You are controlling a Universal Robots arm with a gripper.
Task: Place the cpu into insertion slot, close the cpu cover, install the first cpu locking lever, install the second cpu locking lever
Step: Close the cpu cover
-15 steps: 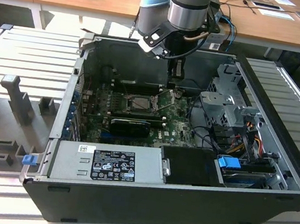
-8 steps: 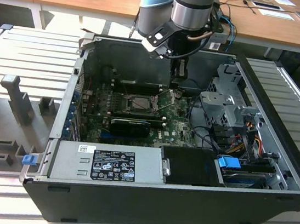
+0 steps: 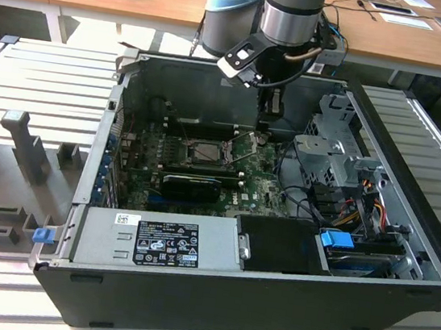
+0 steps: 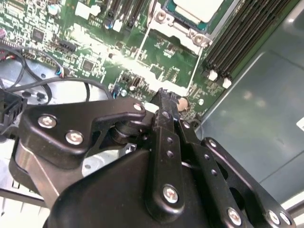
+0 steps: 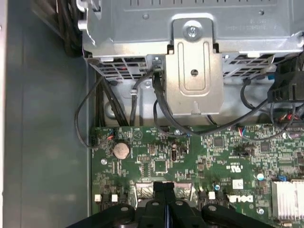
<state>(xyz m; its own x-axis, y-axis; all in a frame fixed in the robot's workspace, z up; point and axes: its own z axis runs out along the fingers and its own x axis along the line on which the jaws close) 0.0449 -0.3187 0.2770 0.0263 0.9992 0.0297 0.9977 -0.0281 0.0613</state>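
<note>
The gripper (image 3: 265, 122) hangs inside the open case (image 3: 410, 206), fingers pointing down at the motherboard (image 5: 161, 156). Both wrist views show its 2 fingers (image 5: 157, 190) pressed together with nothing visible between them.

The relation that matters: in the exterior view the insertion slot (image 3: 204, 151) lies just beside the gripper, toward the exterior view's left and a little nearer the camera, in the middle of the board and close to the case's far wall. The gripper sits off the slot's edge on the exterior view's right, not over it.

In the second wrist view the cpu (image 4: 197, 8) – a pale square – already lies in the slot, ahead of the fingertips (image 4: 164, 95) across bare green board. A silvery frame edge with screws borders it, which I take for the cpu cover (image 4: 176, 28); whether it lies fully down I cannot tell. 2 thin wire levers run from that frame toward the gripper – the nearer lever (image 4: 194, 71) has its long axis pointing almost at the fingertips, beside the memory slots (image 4: 247, 33).

The arm drops nearly vertically from above the case's far wall.
</note>
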